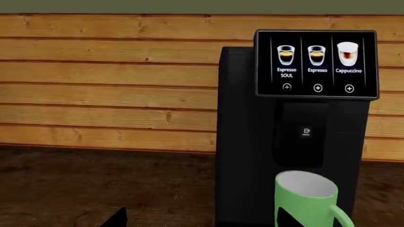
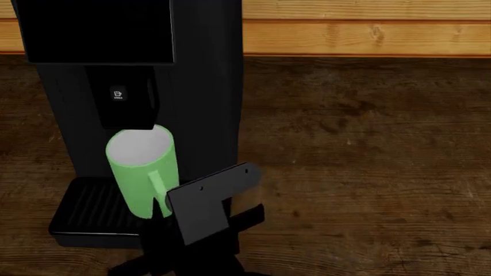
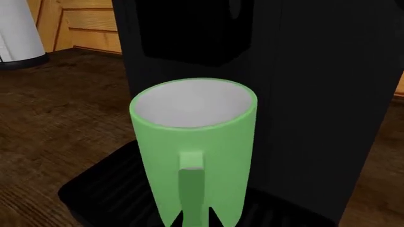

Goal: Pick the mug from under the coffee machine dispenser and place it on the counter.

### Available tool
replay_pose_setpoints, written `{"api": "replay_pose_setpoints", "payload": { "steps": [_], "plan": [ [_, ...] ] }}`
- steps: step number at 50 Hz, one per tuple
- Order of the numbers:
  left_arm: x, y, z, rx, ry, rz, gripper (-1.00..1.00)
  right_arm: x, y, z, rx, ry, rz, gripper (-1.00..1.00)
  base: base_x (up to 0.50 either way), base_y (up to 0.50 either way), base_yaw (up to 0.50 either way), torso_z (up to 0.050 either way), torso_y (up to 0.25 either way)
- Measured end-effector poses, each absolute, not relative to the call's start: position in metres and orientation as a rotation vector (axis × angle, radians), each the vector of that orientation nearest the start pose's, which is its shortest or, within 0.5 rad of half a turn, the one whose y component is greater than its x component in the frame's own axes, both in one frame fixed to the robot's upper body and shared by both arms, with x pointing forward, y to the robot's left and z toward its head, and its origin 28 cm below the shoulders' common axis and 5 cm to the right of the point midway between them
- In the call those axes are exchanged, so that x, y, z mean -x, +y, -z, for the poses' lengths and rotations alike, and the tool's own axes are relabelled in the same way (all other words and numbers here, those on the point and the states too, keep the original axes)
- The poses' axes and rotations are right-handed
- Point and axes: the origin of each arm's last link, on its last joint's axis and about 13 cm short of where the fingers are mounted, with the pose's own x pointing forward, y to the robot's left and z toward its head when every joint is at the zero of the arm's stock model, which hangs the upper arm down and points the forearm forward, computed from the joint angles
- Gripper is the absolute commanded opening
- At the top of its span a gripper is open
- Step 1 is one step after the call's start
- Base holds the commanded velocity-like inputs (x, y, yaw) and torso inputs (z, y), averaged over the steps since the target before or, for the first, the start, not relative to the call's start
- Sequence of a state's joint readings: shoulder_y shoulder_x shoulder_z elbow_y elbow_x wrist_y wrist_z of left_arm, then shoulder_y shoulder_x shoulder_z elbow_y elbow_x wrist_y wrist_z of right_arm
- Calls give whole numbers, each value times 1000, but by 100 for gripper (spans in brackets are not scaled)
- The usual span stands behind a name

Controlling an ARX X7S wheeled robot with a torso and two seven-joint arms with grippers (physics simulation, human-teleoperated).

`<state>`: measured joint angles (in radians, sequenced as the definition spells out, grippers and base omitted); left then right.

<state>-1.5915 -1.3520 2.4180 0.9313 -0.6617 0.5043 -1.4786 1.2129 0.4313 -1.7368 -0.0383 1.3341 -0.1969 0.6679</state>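
The light-green mug is held tilted over the ribbed drip tray under the black dispenser, its handle facing my right wrist camera. My right gripper has its two fingertips tight against either side of the handle. In the head view the mug sits below the dispenser, and my right wrist block hides the fingers. My left gripper is open wide and empty in front of the machine, with the mug off to one side. The dark-brown counter spreads beside the machine.
The tall black machine carries a drinks screen above the dispenser. An orange-tan plank wall runs behind the counter. A white cylinder on a grey base stands farther along the counter.
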Motion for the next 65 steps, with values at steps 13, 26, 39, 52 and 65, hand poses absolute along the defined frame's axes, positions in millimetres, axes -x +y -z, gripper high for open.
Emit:
{"api": "replay_pose_setpoints", "payload": {
  "steps": [13, 26, 39, 52, 65],
  "plan": [
    [-107, 246, -189, 16, -175, -68, 100, -260, -9, -138, 26, 134, -557, -100, 0, 0, 0, 0, 0],
    [-108, 246, -189, 14, -175, -69, 100, -242, -25, -151, 34, 95, -539, -100, 0, 0, 0, 0, 0],
    [-108, 247, -189, 12, -174, -74, 100, -224, -46, -157, 29, 55, -485, -100, 0, 0, 0, 0, 1],
    [-109, 247, -189, 7, -176, -77, 100, -212, -74, -164, -4, 4, -370, -100, 0, 0, 0, 0, 0],
    [-110, 247, -189, 4, -175, -78, 100, -222, -104, -167, -32, -37, -206, -100, 0, 0, 0, 0, 0]
  ]
}}
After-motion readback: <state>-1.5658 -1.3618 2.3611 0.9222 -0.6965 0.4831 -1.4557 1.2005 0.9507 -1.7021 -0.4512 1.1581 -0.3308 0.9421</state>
